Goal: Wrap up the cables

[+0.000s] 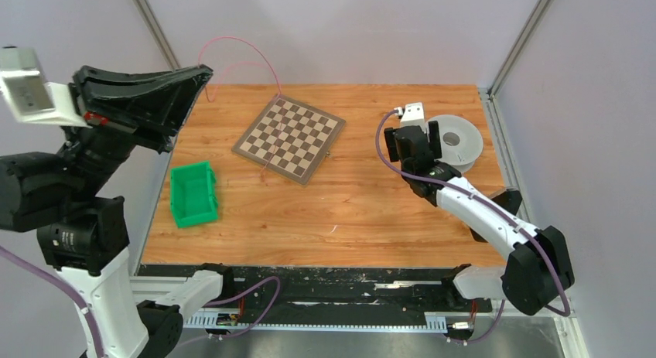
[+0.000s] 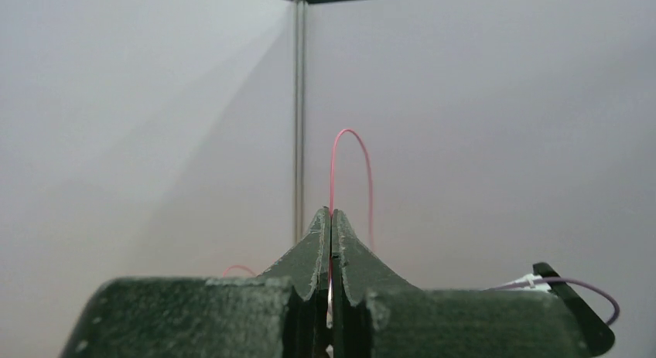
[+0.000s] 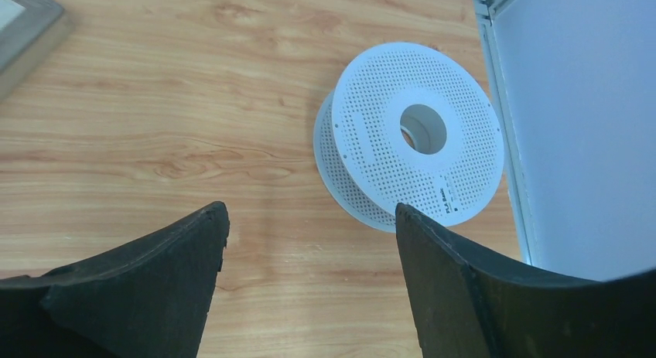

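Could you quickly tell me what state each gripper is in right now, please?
Left gripper: closed on the thin pink cable.
Right gripper: open, empty, above the table just left of the white perforated plastic spool.

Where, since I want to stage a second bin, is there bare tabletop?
Best: the wide bare wood of the table between the green bin, the chessboard and the right arm. Crowded: the far right corner, where the spool sits beside the right end effector.
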Robot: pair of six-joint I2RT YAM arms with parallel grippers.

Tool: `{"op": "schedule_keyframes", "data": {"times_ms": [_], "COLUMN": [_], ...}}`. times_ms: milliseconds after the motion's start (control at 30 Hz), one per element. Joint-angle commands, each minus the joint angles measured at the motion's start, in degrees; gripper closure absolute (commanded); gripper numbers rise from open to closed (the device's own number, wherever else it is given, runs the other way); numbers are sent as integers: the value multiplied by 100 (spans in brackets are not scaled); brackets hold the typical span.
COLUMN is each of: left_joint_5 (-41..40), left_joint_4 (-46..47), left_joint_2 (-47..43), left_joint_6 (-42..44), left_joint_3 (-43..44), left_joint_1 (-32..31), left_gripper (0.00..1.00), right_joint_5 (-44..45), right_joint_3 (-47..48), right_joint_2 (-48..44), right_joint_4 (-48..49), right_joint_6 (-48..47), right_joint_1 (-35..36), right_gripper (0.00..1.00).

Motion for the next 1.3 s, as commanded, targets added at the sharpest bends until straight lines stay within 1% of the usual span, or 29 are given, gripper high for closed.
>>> {"op": "schedule_keyframes", "data": {"times_ms": [0,67,133,233,333,467,600,700,767,833,933,1000,1067,1100,1167,1267], "left_joint_5": [-354,-395,-494,-880,-1221,-1516,-1856,-2317,-2525,-2519,-2170,-1906,-1734,-1710,-1724,-1936], "left_joint_4": [56,148,262,306,104,55,59,-242,-456,-609,-734,-722,-762,-941,-1232,-1392], "left_joint_2": [431,440,390,270,155,-114,-462,-557,-557,-572,-619,-669,-713,-725,-753,-946], "left_joint_6": [-65,-96,-76,144,513,770,1122,1431,1509,1518,1513,1538,1601,1676,1800,1809], "left_joint_3": [460,338,13,-838,-1520,-2607,-3869,-4291,-4565,-4868,-5422,-5768,-5984,-5988,-5924,-5992], "left_joint_1": [-21,-19,-20,-14,-20,-21,-16,-13,-20,-21,-17,-20,-20,-21,-13,-20], "left_gripper": [100,100,100,100,100,100,100,100,100,100,100,98,94,93,94,95], "right_joint_5": [-354,-406,-446,-440,-370,93,197,232,240,295,1070,1390,1562,1715,1976,2337], "right_joint_3": [218,178,118,15,-86,-94,-85,-67,-23,33,166,321,507,564,680,902], "right_joint_2": [-340,-443,-530,-628,-680,-537,-295,-116,52,253,778,1227,1685,1905,2246,2596], "right_joint_4": [68,65,65,61,66,57,42,29,28,56,117,124,130,122,129,128], "right_joint_6": [135,100,66,25,-99,-259,-435,-436,-432,-483,-720,-1070,-1387,-1496,-1595,-1618], "right_joint_1": [-8,-13,-14,-23,-22,-16,-12,-15,-19,-13,-18,-17,-13,-14,-27,-56], "right_gripper": [18,18,18,17,16,16,18,19,19,19,19,20,27,31,37,38]}}
